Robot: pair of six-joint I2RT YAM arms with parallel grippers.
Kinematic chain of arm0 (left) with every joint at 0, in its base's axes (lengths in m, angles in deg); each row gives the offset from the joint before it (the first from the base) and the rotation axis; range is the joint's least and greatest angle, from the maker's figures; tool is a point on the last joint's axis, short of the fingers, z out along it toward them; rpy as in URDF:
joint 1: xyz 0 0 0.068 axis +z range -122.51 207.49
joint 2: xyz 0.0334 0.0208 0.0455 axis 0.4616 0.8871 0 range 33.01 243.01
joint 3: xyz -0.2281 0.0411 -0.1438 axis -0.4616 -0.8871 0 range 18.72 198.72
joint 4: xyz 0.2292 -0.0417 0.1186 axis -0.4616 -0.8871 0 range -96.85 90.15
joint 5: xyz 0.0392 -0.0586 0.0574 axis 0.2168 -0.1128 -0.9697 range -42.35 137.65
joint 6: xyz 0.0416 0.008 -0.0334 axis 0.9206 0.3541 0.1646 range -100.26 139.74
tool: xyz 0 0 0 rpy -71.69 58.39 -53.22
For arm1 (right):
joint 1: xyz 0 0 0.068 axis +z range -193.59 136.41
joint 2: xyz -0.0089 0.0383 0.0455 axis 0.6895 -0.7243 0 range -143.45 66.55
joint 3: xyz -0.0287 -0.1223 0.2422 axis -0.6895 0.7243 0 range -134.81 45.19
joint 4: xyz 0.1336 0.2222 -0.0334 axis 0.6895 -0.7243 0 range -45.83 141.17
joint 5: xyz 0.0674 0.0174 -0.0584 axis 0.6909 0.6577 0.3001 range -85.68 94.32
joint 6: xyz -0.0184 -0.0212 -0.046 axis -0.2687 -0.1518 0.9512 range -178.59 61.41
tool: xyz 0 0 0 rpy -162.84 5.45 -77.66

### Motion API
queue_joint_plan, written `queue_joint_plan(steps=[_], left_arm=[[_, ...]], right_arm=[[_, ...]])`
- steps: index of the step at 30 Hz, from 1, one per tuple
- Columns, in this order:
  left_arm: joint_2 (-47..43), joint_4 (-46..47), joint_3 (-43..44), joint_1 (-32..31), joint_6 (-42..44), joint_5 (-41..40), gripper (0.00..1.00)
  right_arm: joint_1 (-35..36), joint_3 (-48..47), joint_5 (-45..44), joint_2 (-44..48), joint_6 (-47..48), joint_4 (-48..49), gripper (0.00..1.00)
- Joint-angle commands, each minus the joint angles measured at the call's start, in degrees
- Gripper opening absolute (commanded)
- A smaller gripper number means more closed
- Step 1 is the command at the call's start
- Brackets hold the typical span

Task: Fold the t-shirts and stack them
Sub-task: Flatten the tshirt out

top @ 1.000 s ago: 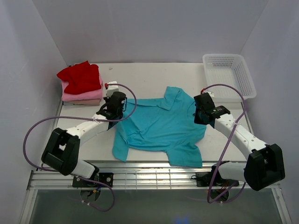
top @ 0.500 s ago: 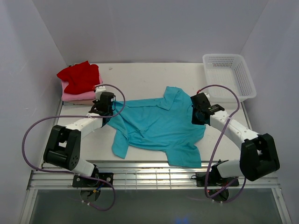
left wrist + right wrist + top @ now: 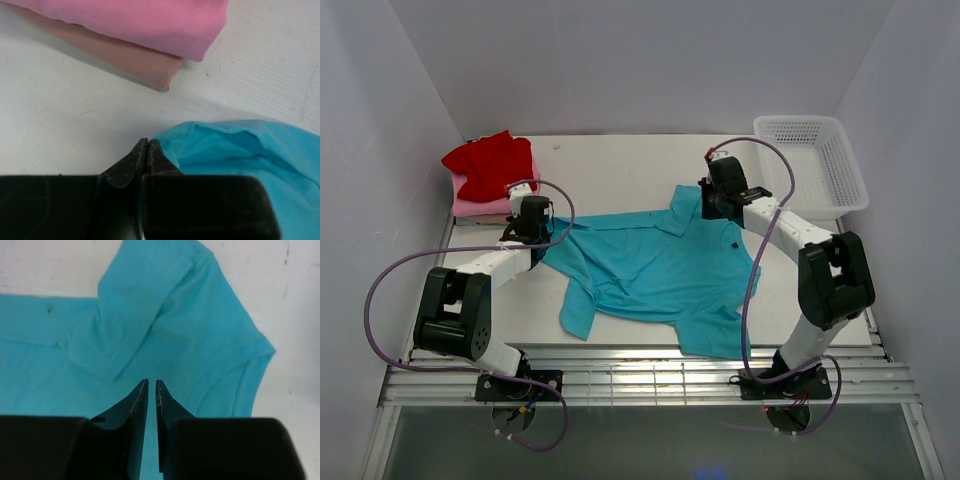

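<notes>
Currently the teal shirt (image 3: 660,275) lies spread mid-surface, its long axis running from the left arm's side across to the collar at far right. The left gripper (image 3: 148,142) has its jaws together at the shirt's left edge, apparently pinching it, near the folded stack (image 3: 495,185). The right gripper (image 3: 152,382) hangs over the collar area, jaws narrowly apart and empty. Bare white surface (image 3: 620,165) lies behind the shirt, and a basket (image 3: 810,160) occupies the far right corner.

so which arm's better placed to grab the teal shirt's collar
Right, probably: the right hand hangs by the collar of the teal shirt, jaws slightly apart; the left hand is shut on the shirt's left edge.
</notes>
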Motion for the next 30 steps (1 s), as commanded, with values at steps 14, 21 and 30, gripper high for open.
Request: queue_joint_plan(steps=[14, 21, 30], left_arm=[[-1.51, 1.42, -0.02, 1.4, -0.06, 2.65, 0.11], [-2.39, 1.34, -0.29, 1.58, -0.06, 3.18, 0.11], [-2.48, 1.25, -0.81, 1.84, -0.06, 2.92, 0.11]], right_arm=[[-2.67, -28.08, 0.16, -25.72, 4.53, -0.15, 0.15], [-3.91, -32.03, -1.34, -28.88, 5.68, -2.0, 0.21], [-4.87, -35.38, -0.72, -33.8, 6.12, -3.93, 0.23]])
